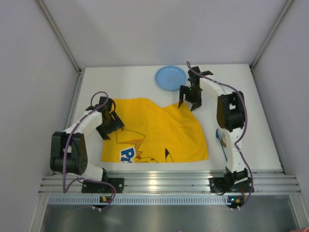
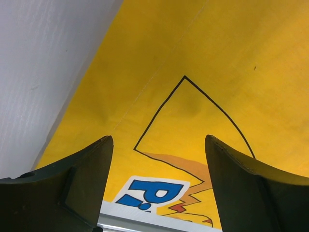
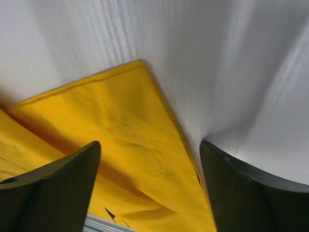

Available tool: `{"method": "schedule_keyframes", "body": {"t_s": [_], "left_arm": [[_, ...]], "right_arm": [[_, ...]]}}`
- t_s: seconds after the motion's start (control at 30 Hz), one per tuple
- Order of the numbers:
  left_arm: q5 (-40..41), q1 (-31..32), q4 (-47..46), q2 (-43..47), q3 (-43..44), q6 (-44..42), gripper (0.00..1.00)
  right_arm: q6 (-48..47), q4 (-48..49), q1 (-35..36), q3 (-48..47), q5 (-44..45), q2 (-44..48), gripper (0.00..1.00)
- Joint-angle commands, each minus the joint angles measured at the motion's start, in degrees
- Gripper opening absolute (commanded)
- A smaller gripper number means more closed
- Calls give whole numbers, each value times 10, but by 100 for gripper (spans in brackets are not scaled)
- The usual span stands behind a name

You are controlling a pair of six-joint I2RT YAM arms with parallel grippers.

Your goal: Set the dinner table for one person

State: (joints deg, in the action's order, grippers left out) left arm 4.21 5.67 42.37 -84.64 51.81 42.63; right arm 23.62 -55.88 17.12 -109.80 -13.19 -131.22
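Observation:
The white dinner table (image 1: pixel 251 125) carries a yellow cartoon-printed cloth (image 1: pixel 154 133), spread out with a fold near its far right corner. A blue plate (image 1: pixel 170 77) lies at the back, beyond the cloth. My left gripper (image 1: pixel 112 126) is open and empty over the cloth's left edge; its wrist view shows the yellow cloth (image 2: pixel 193 72) between its fingers. My right gripper (image 1: pixel 188 104) is open and empty over the cloth's far right corner, which shows in its wrist view (image 3: pixel 135 125). The plate does not show in the wrist views.
Grey walls (image 1: pixel 38 72) close the table on the left, back and right. An aluminium rail (image 1: pixel 159 182) runs along the near edge by the arm bases. A blue-handled utensil lies partly hidden behind the right arm.

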Motion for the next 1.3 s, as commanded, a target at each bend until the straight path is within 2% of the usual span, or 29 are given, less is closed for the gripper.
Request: {"method": "schedule_keyframes", "body": {"t_s": [0.0,0.07,0.1,0.17,0.2,0.27,0.3,0.37,0.63,0.73,1.03,1.07,1.13,1.17,1.2,1.27], "left_arm": [[-6,-2,-34,-8,10,-6,82],[-10,-2,-40,-16,5,-5,81],[-10,-2,-42,-19,3,-5,80],[-8,-2,-44,-29,-2,-6,76],[-6,-2,-47,-33,-4,-7,69],[-6,-3,-49,-47,-7,-11,62],[-4,-3,-49,-54,-6,-13,59],[2,-3,-45,-68,-1,-20,54],[34,-4,-40,-95,10,-40,54],[31,-4,-42,-103,12,-42,53],[16,-4,-29,-110,49,-47,52],[12,-4,-27,-112,54,-47,52],[10,-4,-22,-112,70,-45,52],[9,-4,-16,-112,75,-42,53],[9,-4,-12,-112,86,-41,54],[7,-4,0,-100,95,-34,55]], "right_arm": [[15,40,40,25,-17,-4,76],[22,52,49,34,-23,-7,60],[24,55,56,40,-23,-10,47],[27,60,59,42,-20,-13,32],[27,60,58,42,-18,-16,16],[23,59,55,41,-11,-14,3],[22,59,48,42,-6,-9,0],[23,56,37,45,3,2,0],[35,31,-63,82,115,97,0],[22,31,-80,76,115,106,0],[1,38,-66,15,70,57,0],[-7,38,-63,11,70,53,3],[-15,31,-60,1,62,42,31],[-17,24,-60,-3,66,40,50],[-21,19,-61,-4,73,46,76],[-25,18,-59,4,81,61,95]]}}
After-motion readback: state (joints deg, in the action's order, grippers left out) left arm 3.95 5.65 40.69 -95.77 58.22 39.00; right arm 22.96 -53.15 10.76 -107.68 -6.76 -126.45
